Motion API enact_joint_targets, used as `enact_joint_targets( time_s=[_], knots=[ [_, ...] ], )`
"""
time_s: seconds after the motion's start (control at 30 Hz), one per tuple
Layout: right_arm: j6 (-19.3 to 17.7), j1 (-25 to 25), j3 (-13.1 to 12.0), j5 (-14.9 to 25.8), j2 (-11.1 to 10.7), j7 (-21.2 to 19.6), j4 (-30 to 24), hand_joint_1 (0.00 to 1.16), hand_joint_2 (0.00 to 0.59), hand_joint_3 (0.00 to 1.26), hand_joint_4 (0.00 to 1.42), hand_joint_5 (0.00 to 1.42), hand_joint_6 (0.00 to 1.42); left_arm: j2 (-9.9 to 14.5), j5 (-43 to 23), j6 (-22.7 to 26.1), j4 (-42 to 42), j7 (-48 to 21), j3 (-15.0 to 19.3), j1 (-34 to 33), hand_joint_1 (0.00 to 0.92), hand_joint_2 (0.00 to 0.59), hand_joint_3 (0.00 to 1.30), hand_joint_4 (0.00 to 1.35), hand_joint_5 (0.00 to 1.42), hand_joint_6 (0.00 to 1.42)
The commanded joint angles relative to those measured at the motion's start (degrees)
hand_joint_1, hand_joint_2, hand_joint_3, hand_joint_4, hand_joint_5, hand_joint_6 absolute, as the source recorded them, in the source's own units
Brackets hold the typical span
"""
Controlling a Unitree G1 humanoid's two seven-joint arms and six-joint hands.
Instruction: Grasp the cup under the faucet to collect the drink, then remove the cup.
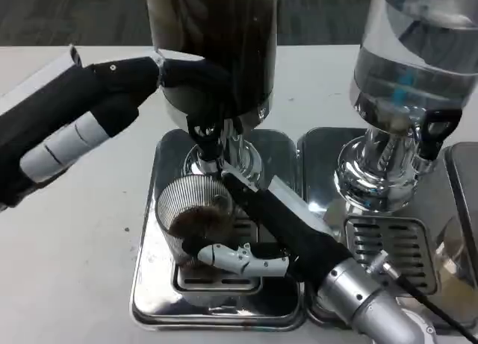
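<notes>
Ribbed clear glass cup (193, 213) with dark brown drink stands on the chrome drip tray (149, 284) under the black-handled faucet (208, 139) of the dark drink dispenser (213, 38), gripped around its side by the right hand (258, 243). At ten o'clock from the cup, the left hand (97, 109) hovers with fingers extended, holding nothing. No readable writing shows on either dispenser.

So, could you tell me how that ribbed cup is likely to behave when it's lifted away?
The cup looks like thin clear plastic, so it may flex under the right robot hand. Dark drink fills only its bottom, so it's probably light, yet could slosh if tilted.
</notes>
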Motion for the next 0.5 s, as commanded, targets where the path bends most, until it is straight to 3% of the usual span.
enact_joint_targets(
  time_s=[0.03,0.27,0.5],
  knots=[
    [-1.31,-0.83,0.1,0.52,0.2,0.68,0.74,0.56,0.213,0.0,0.0,0.03,0.13,0.66,0.01,-0.79,0.78,1.51,1.87,1.79,0.0,0.128,0.33,0.22,0.2,0.07],
    [-1.49,-0.98,-0.09,0.59,0.16,0.72,0.84,0.56,0.213,0.0,0.0,0.03,0.13,0.28,1.52,-2.11,-0.53,3.97,3.31,5.1,0.0,0.127,0.33,0.23,0.2,0.07],
    [-1.45,-0.37,-0.47,0.82,0.22,0.43,0.62,0.56,0.215,0.0,0.0,0.03,0.14,-2.46,6.78,-8.07,-1.93,10.74,3.99,11.37,0.0,0.095,0.18,0.09,0.12,0.07]
  ],
)
